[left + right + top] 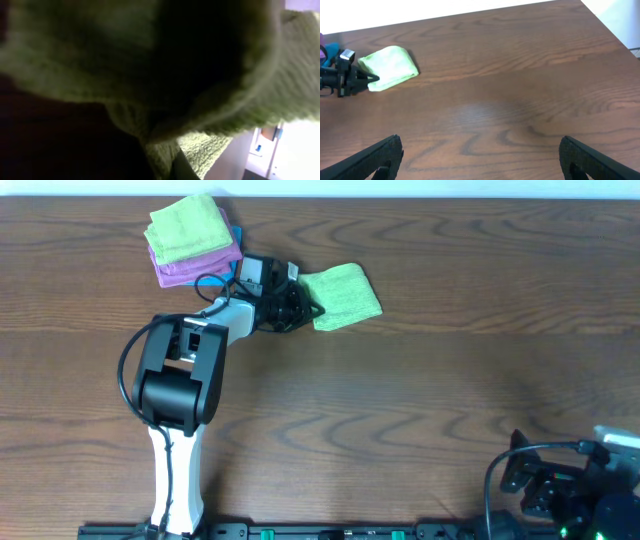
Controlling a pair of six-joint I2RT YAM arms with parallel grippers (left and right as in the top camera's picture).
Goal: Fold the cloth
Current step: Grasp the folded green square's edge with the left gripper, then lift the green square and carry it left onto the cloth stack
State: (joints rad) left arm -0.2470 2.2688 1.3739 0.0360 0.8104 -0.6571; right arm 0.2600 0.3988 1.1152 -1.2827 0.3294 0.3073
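A folded light green cloth lies on the wooden table at the upper middle. My left gripper is shut on its left edge. In the left wrist view the green cloth fills the frame and hides the fingers. The cloth also shows in the right wrist view, with the left gripper at its left edge. My right gripper is open and empty, high over the table's front right corner.
A stack of folded cloths, green on purple, lies at the back left, just beyond the left arm. The left arm's base stands at the front left. The table's right edge shows in the right wrist view.
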